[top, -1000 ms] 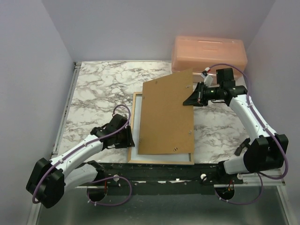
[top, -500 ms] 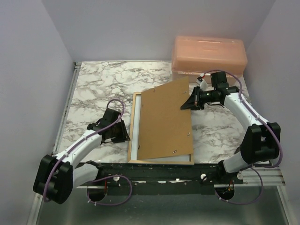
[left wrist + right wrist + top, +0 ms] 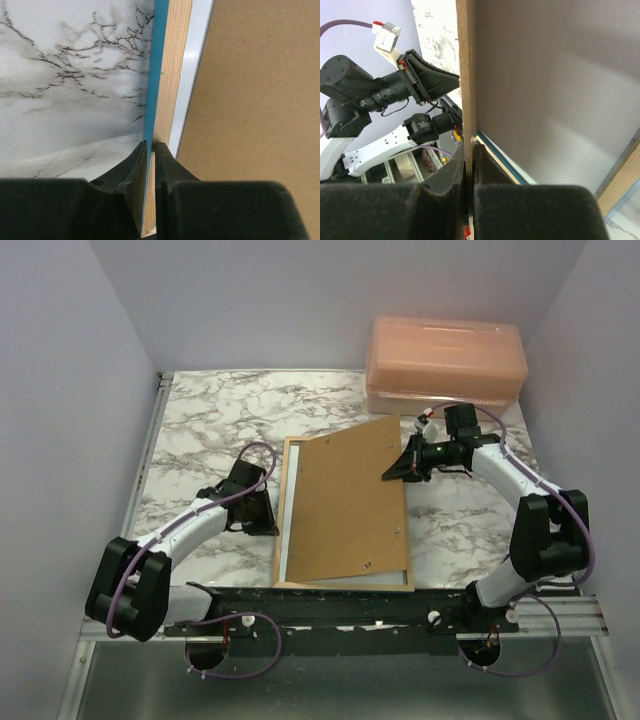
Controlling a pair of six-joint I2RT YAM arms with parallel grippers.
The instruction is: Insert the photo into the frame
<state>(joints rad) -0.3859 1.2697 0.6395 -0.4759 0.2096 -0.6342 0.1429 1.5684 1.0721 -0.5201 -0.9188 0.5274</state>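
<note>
Top external view shows the left gripper [image 3: 268, 525] clamped on the left rail of the frame [image 3: 340, 585], lying wood-side up on the marble table [image 3: 200, 430], with the brown backing sheet [image 3: 345, 505] tilted above it, pinched by the right gripper [image 3: 393, 473].

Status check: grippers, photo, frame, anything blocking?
Left gripper shut on frame, left rail. Right gripper shut on backing board, raised askew over frame. Photo not visible; board covers the opening.

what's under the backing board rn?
The frame, back up, its left and near rails showing, plus a pale strip inside them. The backing board covers the rest, so the photo cannot be confirmed.
</note>
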